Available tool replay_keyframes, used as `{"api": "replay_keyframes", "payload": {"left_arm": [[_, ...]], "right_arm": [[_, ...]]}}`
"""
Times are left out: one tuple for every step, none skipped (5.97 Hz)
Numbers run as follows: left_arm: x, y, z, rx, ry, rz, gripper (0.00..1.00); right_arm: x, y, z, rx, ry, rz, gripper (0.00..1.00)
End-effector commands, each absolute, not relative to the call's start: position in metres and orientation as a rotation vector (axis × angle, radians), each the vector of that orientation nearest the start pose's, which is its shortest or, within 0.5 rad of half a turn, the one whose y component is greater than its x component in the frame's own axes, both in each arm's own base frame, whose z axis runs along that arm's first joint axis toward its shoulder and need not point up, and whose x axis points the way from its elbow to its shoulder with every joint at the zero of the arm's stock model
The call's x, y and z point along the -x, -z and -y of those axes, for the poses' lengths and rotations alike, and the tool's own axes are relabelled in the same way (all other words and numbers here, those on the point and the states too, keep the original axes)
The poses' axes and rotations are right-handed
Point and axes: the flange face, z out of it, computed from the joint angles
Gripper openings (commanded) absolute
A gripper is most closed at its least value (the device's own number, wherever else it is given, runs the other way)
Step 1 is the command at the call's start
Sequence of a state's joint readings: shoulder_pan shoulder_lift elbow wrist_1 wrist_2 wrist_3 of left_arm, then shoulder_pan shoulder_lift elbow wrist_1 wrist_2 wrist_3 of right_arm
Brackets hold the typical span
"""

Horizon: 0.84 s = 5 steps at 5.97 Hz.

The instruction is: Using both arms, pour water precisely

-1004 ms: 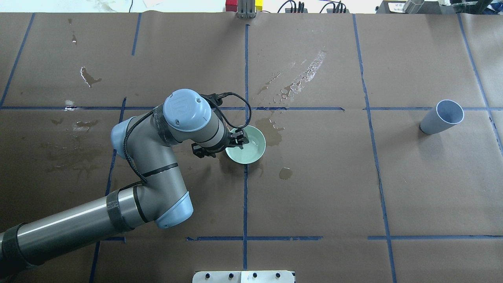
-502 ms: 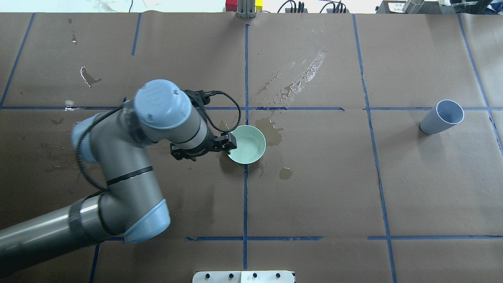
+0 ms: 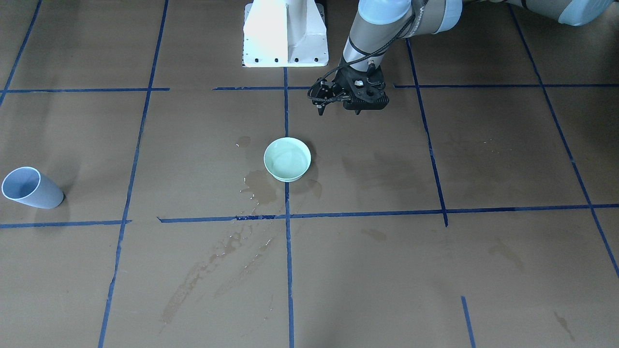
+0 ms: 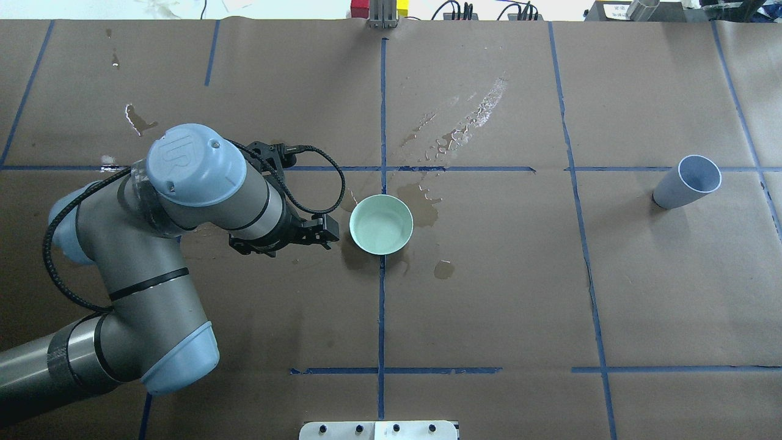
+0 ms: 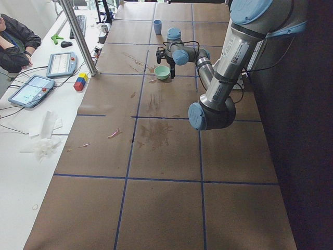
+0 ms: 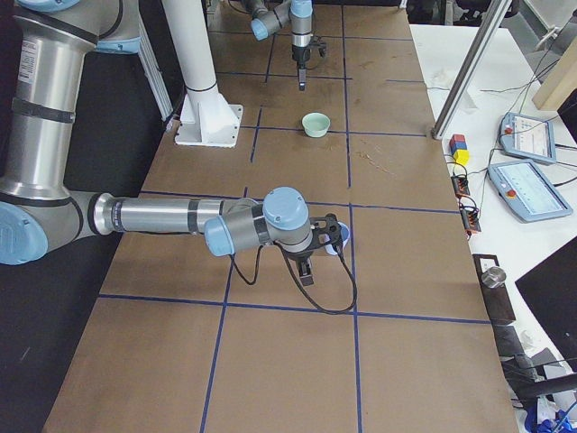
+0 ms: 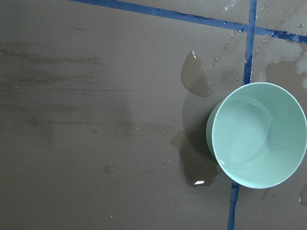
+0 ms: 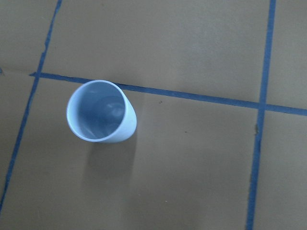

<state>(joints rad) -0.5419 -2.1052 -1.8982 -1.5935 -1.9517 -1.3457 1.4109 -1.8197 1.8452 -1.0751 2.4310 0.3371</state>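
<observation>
- The left gripper has drawn back from the mint-green bowl, jaws parted and empty. The bowl now stands free just ahead of its fingertips.
- This release suggests the pour is finished.
- The water lies shallow and clear in the bowl's bottom.
- The right gripper hangs near the pale blue cup; it is open.

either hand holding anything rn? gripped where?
Nothing visibly held: left hand is open beside the green bowl, clear of it. Blue cup stands free; right hand is open.
</observation>
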Motion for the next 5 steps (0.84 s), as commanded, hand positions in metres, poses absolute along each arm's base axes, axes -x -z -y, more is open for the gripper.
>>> {"api": "replay_keyframes", "payload": {"left_arm": [[-0.470,-0.224,0.398,-0.005,0.136,-0.919,1.00],[-0.470,-0.224,0.398,-0.005,0.137,-0.919,1.00],[-0.473,-0.226,0.399,0.000,0.139,-0.914,1.00],[-0.473,-0.226,0.399,-0.001,0.139,-0.915,1.00],[-0.473,-0.226,0.399,-0.001,0.139,-0.915,1.00]], "right_arm": [[0.082,-0.513,0.398,-0.266,-0.007,0.916,1.00],[0.112,-0.497,0.386,-0.271,-0.047,0.878,1.00],[0.129,-0.502,0.372,-0.324,-0.075,0.865,1.00],[0.145,-0.514,0.353,-0.396,-0.085,0.831,0.99],[0.147,-0.529,0.344,-0.460,-0.082,0.819,0.99]]}}
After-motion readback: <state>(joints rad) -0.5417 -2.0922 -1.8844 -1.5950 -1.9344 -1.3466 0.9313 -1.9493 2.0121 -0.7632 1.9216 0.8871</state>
